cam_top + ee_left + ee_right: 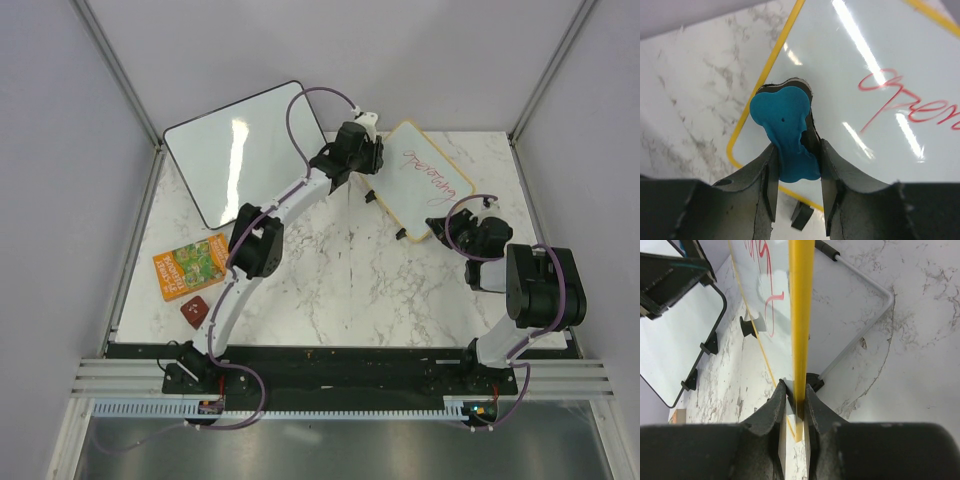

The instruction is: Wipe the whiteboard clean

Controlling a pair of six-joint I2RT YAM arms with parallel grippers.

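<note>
The whiteboard [432, 182], small with a yellow frame and red handwriting [428, 172], stands tilted at the back right of the table. My left gripper [368, 160] is at its left end, shut on a blue eraser [784, 127] with a dark felt underside. The eraser lies over the board's [850, 75] blank left corner, apart from the red handwriting [900, 100] to its right. My right gripper [447, 228] is shut on the board's near edge. In the right wrist view the yellow frame [801, 310] runs straight up from between the fingers [771, 412].
A larger black-framed glossy board [245, 150] leans at the back left, also showing as the black-framed board [675, 340]. An orange and green booklet [192, 265] and a small dark red piece [195, 310] lie at the table's left front. A black clip foot [802, 216] sits under the whiteboard's edge.
</note>
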